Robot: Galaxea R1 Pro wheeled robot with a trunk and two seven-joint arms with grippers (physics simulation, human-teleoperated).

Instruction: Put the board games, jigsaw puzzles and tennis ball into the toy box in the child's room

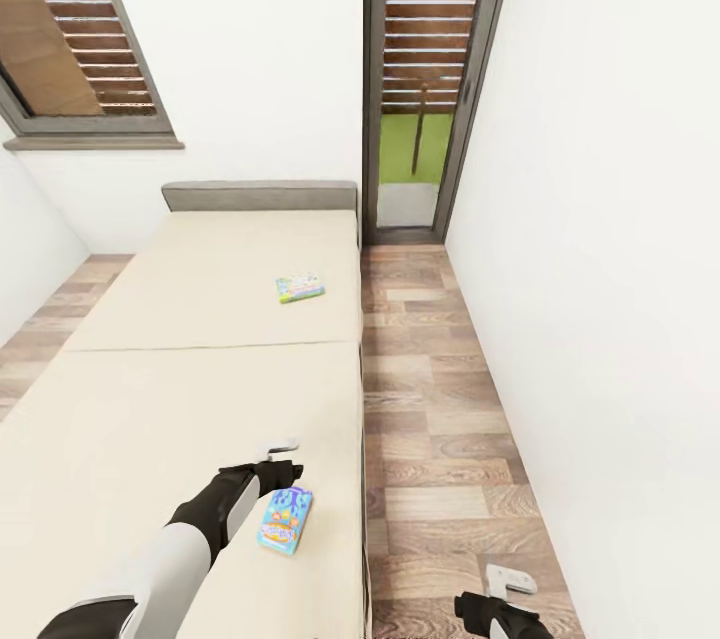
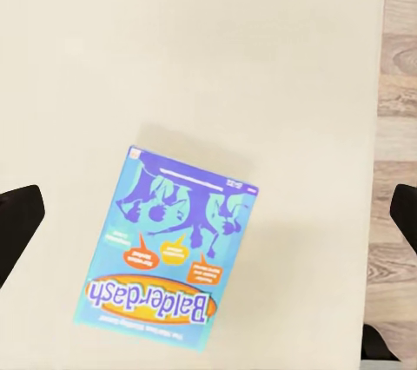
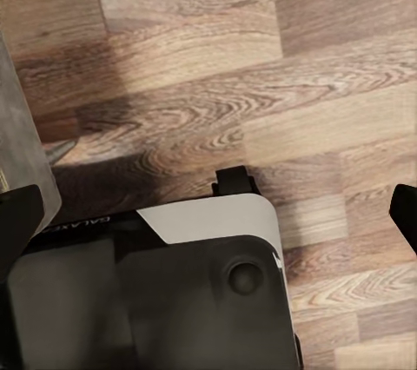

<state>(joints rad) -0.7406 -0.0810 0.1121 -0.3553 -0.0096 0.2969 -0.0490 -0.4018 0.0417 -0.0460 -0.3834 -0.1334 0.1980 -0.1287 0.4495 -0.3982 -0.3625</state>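
Two board games lie on the beige bed (image 1: 180, 359). A blue box (image 1: 285, 519) printed "Balderdash" (image 2: 165, 248) rests near the bed's right edge. My left gripper (image 1: 275, 474) hovers just above it, open. In the left wrist view its dark fingertips (image 2: 17, 222) stand wide apart on either side of the box, touching nothing. A second, green and blue board game (image 1: 300, 288) lies farther up the bed. My right gripper (image 1: 495, 614) hangs low over the wood floor (image 3: 261, 66), open and empty (image 3: 208, 214). The table, toy box, jigsaw puzzles and tennis ball are out of view.
A strip of wood-plank floor (image 1: 430, 389) runs between the bed and the white wall (image 1: 600, 269) on the right. A glass door with slatted blinds (image 1: 430, 69) stands at the far end. The grey headboard (image 1: 260, 195) meets the back wall. My own base (image 3: 156, 292) shows below the right gripper.
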